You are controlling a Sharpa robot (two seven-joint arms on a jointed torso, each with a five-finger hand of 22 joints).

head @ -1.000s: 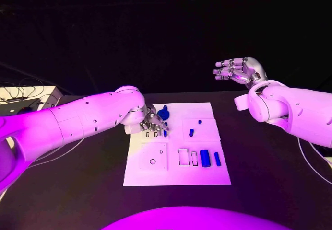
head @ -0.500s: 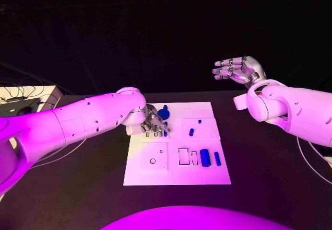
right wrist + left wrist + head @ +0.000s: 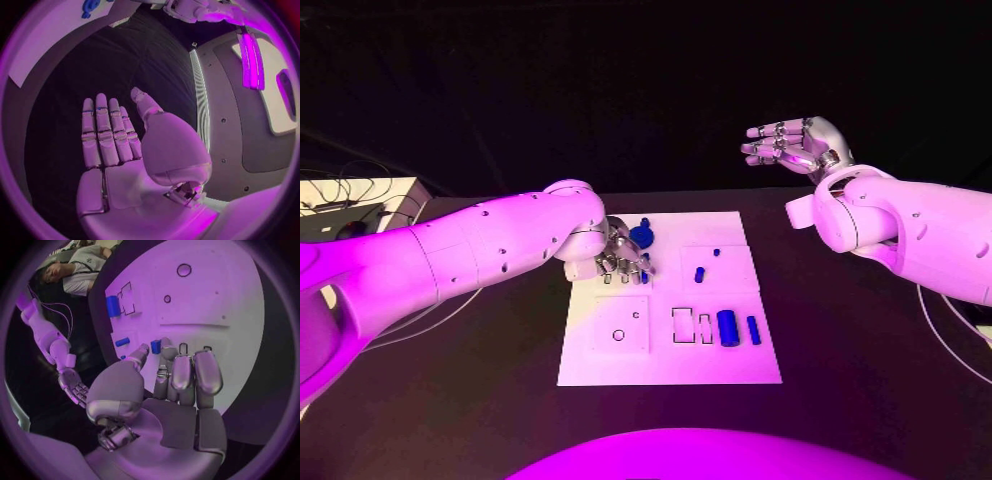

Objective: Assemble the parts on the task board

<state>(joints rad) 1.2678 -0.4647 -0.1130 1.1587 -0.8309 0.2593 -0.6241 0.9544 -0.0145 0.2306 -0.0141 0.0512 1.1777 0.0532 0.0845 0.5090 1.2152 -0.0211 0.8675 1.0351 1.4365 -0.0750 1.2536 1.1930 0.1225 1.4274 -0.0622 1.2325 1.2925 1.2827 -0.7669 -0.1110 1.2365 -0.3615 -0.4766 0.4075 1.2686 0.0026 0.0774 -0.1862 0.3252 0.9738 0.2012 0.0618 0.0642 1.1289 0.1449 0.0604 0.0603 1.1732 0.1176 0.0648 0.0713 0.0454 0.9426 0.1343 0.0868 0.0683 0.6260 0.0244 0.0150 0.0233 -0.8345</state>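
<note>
The white task board [image 3: 668, 365] lies mid-table. My left hand [image 3: 620, 258] is down over its far left part, fingers curled; in the left wrist view the thumb and a finger [image 3: 167, 354] pinch a small blue part [image 3: 155, 346] just over the board [image 3: 212, 305]. A round blue part [image 3: 640, 237] sits just beyond that hand. Two small blue pegs [image 3: 700, 275] lie on the board's far right part. A blue cylinder [image 3: 727, 328] and a thin blue bar [image 3: 753, 330] lie at the near right, beside two outlined slots [image 3: 682, 326]. My right hand [image 3: 793, 145] hangs high past the board's far right, open and holding nothing [image 3: 119, 145].
A pale box with cables [image 3: 358, 205] stands at the table's far left. The black table [image 3: 862, 400] surrounds the board. Two small round holes [image 3: 619, 336] mark the board's near left square.
My left hand has edged slightly to the right over the board with the small part still between its fingers. The right hand has stayed still.
</note>
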